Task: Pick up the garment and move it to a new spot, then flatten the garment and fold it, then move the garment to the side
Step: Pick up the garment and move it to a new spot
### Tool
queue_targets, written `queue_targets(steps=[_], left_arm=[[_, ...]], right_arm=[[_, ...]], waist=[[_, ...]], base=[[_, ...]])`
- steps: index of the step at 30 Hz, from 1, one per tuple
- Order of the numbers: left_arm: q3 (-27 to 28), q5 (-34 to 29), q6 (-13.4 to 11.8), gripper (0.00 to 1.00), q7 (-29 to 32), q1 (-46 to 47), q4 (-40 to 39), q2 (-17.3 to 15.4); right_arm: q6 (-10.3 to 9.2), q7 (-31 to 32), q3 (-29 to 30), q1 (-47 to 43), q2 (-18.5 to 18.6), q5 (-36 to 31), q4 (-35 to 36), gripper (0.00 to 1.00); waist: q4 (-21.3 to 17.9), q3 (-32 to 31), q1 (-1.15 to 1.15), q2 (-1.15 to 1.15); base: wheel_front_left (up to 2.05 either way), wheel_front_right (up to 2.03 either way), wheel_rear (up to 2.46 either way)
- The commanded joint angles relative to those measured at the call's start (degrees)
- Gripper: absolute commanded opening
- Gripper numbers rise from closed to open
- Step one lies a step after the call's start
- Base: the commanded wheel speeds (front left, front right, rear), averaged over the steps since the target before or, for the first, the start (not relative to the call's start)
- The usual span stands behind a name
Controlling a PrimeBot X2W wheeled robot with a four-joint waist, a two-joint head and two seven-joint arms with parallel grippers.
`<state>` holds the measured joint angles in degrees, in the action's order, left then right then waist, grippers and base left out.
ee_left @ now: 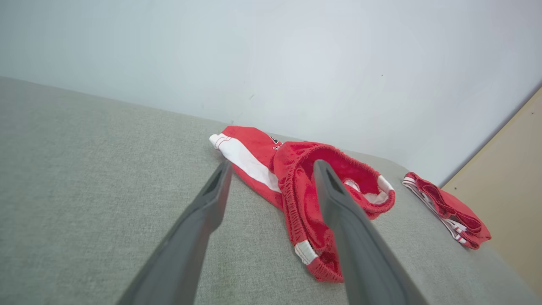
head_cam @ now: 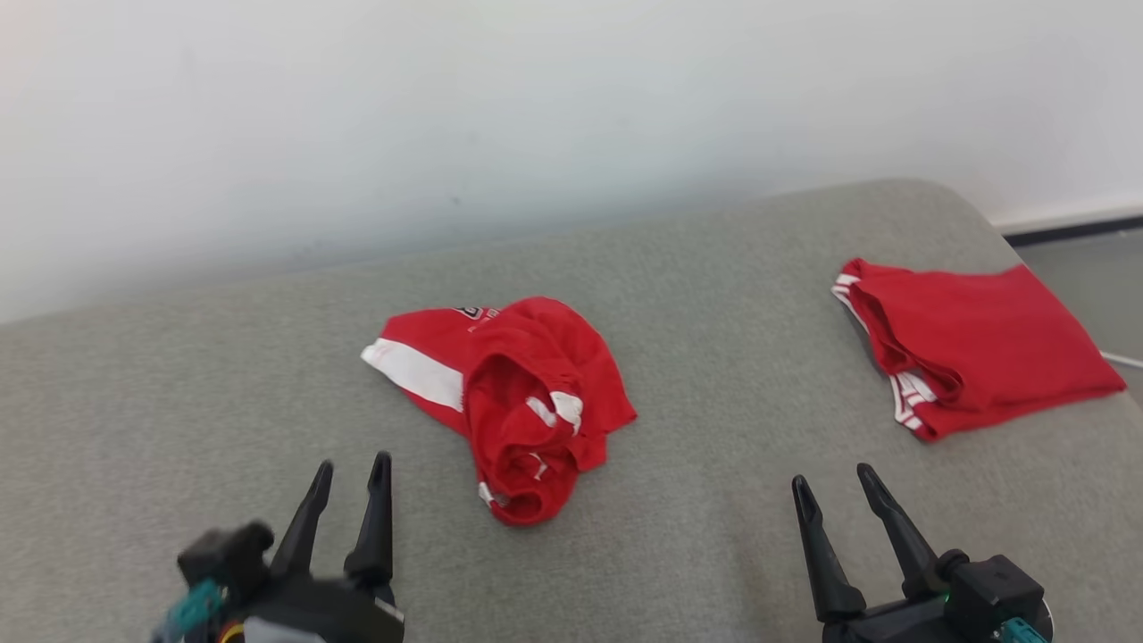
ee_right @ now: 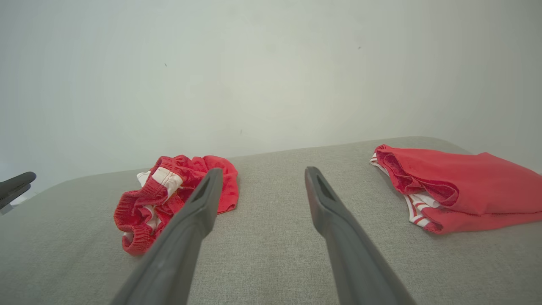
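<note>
Left gripper open and empty over the grey cushion; my right gripper likewise. Crumpled red shorts lie just ahead, between both grippers; folded red cloth beyond my right.

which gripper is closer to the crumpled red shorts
Left. The left gripper is just left of the crumpled red shorts; the right gripper is farther to their right.
</note>
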<state>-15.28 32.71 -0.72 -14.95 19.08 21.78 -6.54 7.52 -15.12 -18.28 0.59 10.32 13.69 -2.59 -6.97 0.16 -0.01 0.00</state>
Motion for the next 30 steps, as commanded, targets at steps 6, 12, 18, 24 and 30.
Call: queue_targets(steps=[6,12,18,24,30], left_arm=[[4.1,-6.0,-2.6,1.00,-0.2,-10.5,-9.9,-0.6],[7.8,-13.0,-4.4,1.00,-0.2,-17.6,-18.4,-1.1],[10.4,-20.8,-4.0,1.00,-0.2,-23.6,-25.2,-0.3],[11.0,-26.4,-3.0,1.00,-0.2,-28.6,-29.1,1.1],[10.0,-30.8,-2.2,1.00,-0.2,-31.3,-29.3,1.6]], right_arm=[[-0.06,0.0,-0.3,-1.5,0.5,1.2,-0.5,1.00],[-0.06,0.0,0.4,-3.2,0.4,0.9,0.5,1.00],[-0.06,0.0,-0.3,-5.5,0.2,-0.2,1.7,1.00],[-0.06,0.0,0.2,-8.0,0.0,-0.7,2.6,1.00],[-0.06,0.0,1.2,-9.3,-0.1,-1.1,3.0,1.00]], waist=[[3.8,-4.2,0.01,0.00],[5.0,-5.9,0.01,0.00],[5.7,-7.0,0.01,0.00],[6.2,-7.6,0.01,0.00],[6.4,-7.7,0.01,0.00]], base=[[0.00,0.00,0.00],[0.00,0.00,0.00],[0.00,0.00,0.00],[0.00,0.00,0.00],[0.00,0.00,0.00]])
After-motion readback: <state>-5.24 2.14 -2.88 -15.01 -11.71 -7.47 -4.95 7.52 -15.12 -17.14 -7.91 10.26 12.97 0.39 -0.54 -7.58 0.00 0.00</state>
